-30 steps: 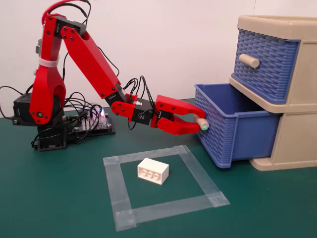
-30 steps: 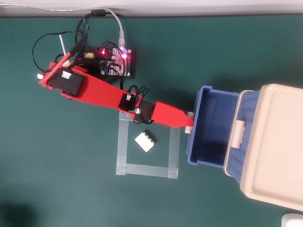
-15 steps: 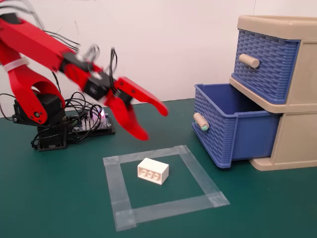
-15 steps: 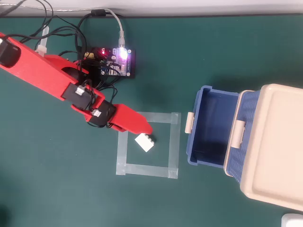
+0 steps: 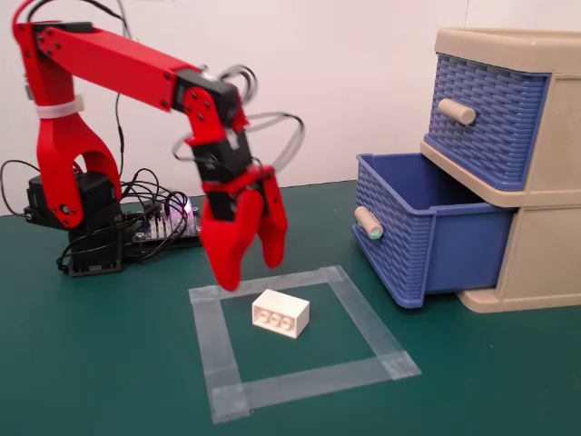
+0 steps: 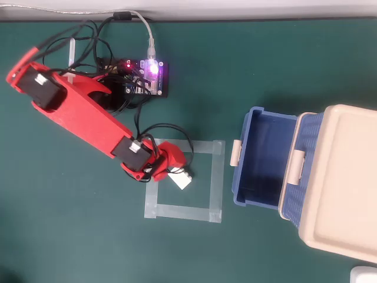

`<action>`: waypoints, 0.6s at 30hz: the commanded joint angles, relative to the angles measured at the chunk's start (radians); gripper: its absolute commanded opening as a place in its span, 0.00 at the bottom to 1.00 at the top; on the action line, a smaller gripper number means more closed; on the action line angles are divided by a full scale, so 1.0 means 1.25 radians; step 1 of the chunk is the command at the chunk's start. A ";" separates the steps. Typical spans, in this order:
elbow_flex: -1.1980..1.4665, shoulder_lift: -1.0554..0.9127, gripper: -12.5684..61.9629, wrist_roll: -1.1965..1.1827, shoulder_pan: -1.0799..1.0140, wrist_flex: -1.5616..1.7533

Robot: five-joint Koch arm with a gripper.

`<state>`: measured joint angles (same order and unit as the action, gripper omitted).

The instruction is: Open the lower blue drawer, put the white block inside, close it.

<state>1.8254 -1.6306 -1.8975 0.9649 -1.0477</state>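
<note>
the lower blue drawer (image 5: pixel 427 232) of basket-weave plastic stands pulled well out of its cabinet, its inside bare in the overhead view (image 6: pixel 265 154); a beige cylindrical knob with greenish tips sits on its front. the white block (image 5: pixel 280 313), a small cream brick with round studs on its side face, lies flat, apart from the drawer.

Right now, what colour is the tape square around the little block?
Clear, greyish-looking tape square on the green table, seen best in the fixed view.
</note>
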 commanded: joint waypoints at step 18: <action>-0.067 0.124 0.40 0.042 -0.058 0.126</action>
<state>1.7687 -1.4619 -1.8500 0.8897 -0.8882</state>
